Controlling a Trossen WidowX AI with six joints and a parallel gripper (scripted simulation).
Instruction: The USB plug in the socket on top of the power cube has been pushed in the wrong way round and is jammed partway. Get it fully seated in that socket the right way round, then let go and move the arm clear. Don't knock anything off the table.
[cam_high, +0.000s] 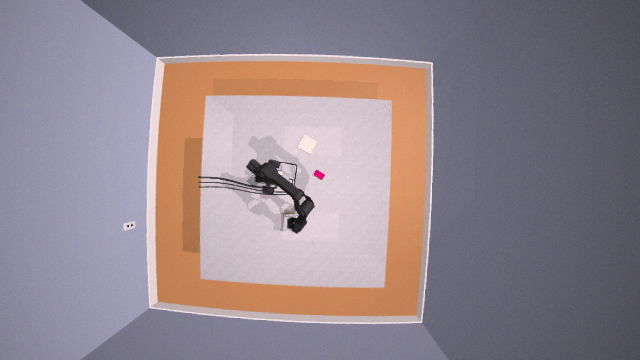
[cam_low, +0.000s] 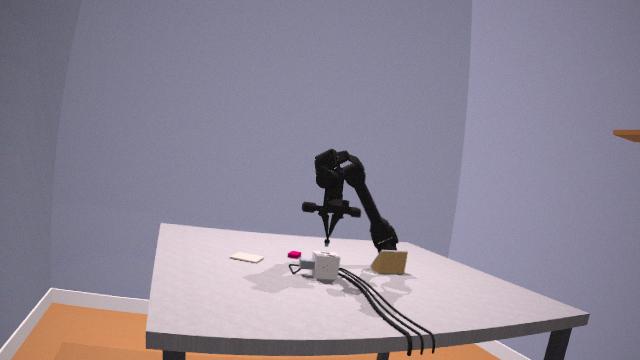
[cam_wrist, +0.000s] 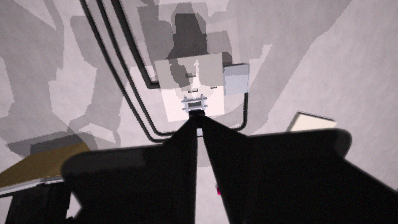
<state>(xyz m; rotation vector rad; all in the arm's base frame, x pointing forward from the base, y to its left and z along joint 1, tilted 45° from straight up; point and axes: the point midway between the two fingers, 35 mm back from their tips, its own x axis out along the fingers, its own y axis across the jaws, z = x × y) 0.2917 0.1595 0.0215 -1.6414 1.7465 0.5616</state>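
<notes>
Gripper (cam_low: 327, 242) grips USB plug (cam_wrist: 196, 104) above power cube (cam_low: 326, 265), cables (cam_low: 385, 310) beside.

The grey table (cam_low: 210, 300) carries a white power cube (cam_low: 326, 265) near its middle, three black cables (cam_low: 390, 312) running off one edge, a pink block (cam_low: 294, 254), a cream card (cam_low: 246, 257) and a tan wedge (cam_low: 390, 262).

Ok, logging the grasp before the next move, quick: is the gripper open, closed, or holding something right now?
Gripper: closed, fingers pinching the USB plug, lifted above the power cube.
</notes>
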